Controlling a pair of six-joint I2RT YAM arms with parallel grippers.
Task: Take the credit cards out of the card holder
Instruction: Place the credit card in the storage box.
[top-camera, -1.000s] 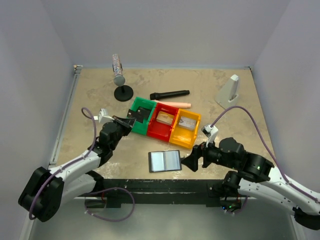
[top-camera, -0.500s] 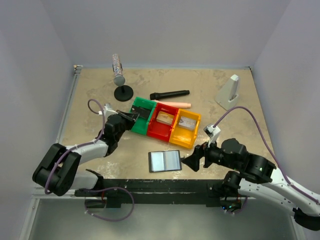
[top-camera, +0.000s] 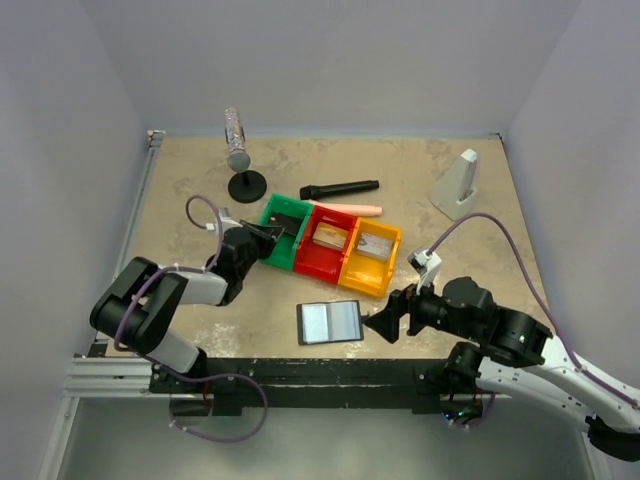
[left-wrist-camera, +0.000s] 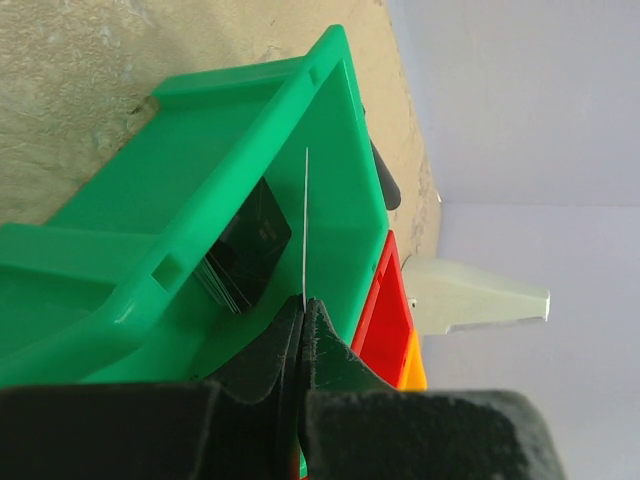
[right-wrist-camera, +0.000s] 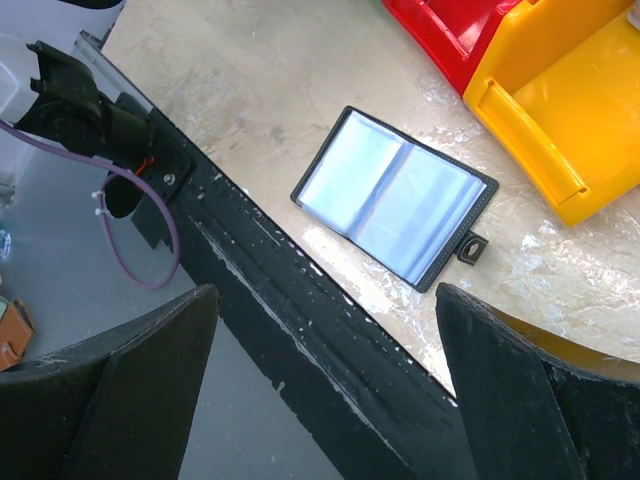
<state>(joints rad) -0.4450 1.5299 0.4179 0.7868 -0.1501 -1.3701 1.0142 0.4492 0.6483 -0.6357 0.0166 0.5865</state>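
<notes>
While the overhead camera looks down on the mottled beige tabletop (top-camera: 180, 190), the small flat black folding card holder (top-camera: 329, 322) lies opened out, bluish-grey inside up, near the front edge and just in front of a row of three joined plastic bins: a green bin (top-camera: 270, 215), a red bin (top-camera: 312, 262) and a yellow bin (top-camera: 362, 280). The left gripper (top-camera: 274, 233) reaches in at the green bin's near-left wall, and the right gripper (top-camera: 379, 325) is held well above the table just to the right of the card holder, apart from it. Behind the bins lie a black marker-like stick (top-camera: 340, 188) and a peach-coloured pen (top-camera: 350, 208); a grey cylinder on a round black stand (top-camera: 238, 155) is at the back left and a white wedge-shaped block (top-camera: 458, 185) at the back right. From the left wrist, the left gripper (left-wrist-camera: 303, 310) has its black pads pressed together on a thin pale card (left-wrist-camera: 305, 225) seen edge-on, standing up over the green bin (left-wrist-camera: 200, 180), where dark cards (left-wrist-camera: 245, 250) lean inside. From the right wrist, the right gripper (right-wrist-camera: 325, 290) has its fingers spread wide and holds nothing; the card holder (right-wrist-camera: 395, 195) lies flat on the table beyond them, its small black tab (right-wrist-camera: 470, 248) on its right-hand edge.
</notes>
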